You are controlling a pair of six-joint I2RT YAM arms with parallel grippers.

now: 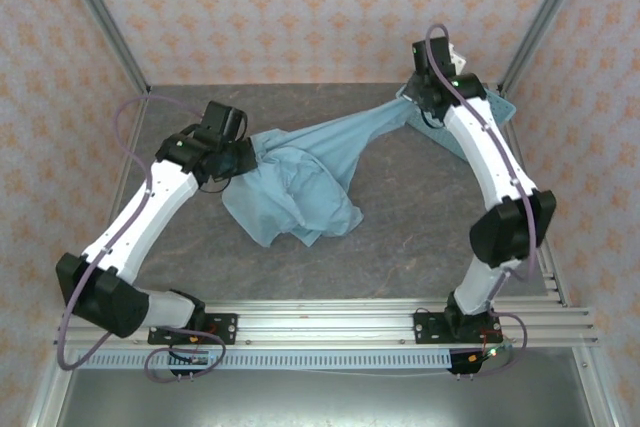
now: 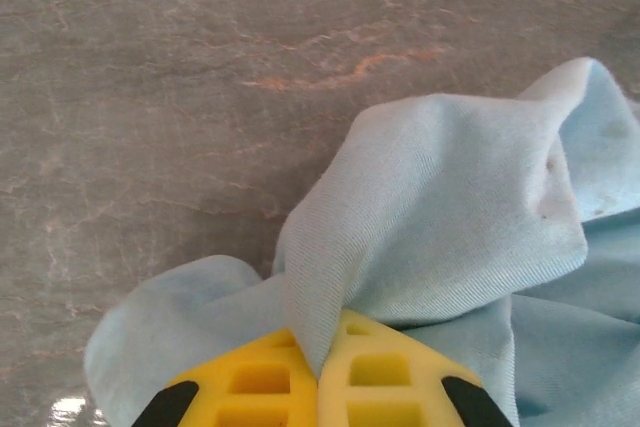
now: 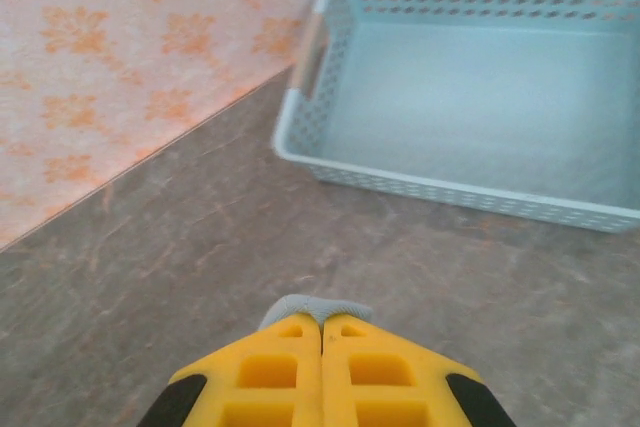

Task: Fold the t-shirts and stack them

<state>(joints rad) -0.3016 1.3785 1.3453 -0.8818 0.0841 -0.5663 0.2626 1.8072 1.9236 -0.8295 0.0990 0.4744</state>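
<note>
Light-blue lattice basket (image 3: 480,197) sat at far right table (image 1: 400,247) corner, bare floor showing. Teal t-shirt (image 1: 300,187) stretched between arms, bulk slumped mid-table. Left gripper (image 2: 320,347) clenched fold; right gripper (image 3: 322,332), extended beside basket, pinched cloth edge.

On my right wrist feed, the right gripper (image 3: 321,325) has its yellow fingers (image 3: 265,367) pressed together on a small pale nub of the t-shirt (image 3: 312,305). Beyond it, a light-blue lattice basket (image 3: 440,192) sits on the grey marbled table (image 3: 150,277), near the orange-patterned wall (image 3: 120,67)
</note>
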